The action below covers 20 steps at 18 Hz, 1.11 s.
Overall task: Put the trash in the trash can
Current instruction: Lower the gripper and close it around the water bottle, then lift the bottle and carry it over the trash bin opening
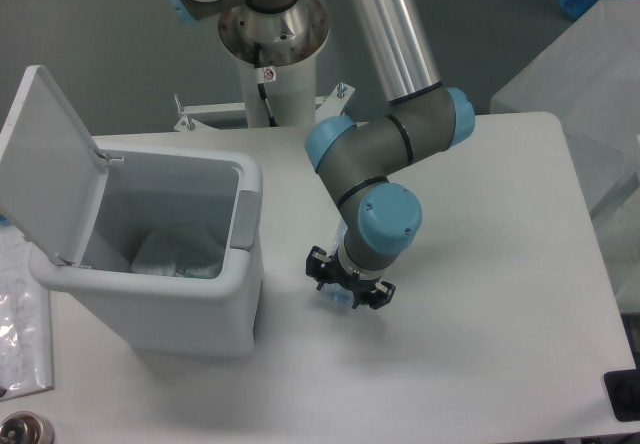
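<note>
The hand (349, 286), its grip state indiscernible, was over the bottle (338, 298) on the surface (480, 294), just beside the open trash can (175, 264).

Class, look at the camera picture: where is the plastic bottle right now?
The plastic bottle lies on the white table, just right of the open trash can, mostly hidden under the gripper.

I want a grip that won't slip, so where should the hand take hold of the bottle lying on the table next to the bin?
Across the bottle's round body, coming straight down from above. It lies flat on the table, so only its sides offer opposing faces. The hand already sits over it, hiding most of it; whether it has closed I cannot tell.
</note>
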{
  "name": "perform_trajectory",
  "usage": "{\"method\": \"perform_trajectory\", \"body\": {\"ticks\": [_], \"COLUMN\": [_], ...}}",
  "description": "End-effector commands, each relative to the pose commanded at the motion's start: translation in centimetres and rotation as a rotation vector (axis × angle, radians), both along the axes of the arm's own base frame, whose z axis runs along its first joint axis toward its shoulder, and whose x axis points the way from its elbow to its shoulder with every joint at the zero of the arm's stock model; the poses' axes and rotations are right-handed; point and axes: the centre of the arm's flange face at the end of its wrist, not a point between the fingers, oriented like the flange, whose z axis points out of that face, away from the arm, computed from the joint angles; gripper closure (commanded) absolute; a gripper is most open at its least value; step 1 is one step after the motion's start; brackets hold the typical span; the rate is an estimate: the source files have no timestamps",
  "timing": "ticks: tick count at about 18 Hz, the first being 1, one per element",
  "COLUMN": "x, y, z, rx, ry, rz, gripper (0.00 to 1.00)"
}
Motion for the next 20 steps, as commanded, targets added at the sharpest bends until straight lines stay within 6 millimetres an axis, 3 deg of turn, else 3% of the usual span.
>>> {"method": "perform_trajectory", "body": {"ticks": [7, 14, 20], "x": [0.1, -2.9, -5.0], "y": [0.4, 2.8, 5.6], "z": [0.9, 6.8, 13.8], "rx": [0.012, 0.118, 0.318], "ry": [0.015, 0.093, 0.096], "rz": [-0.005, 0.011, 0.071], "gripper": [0.41, 0.43, 0.43]}}
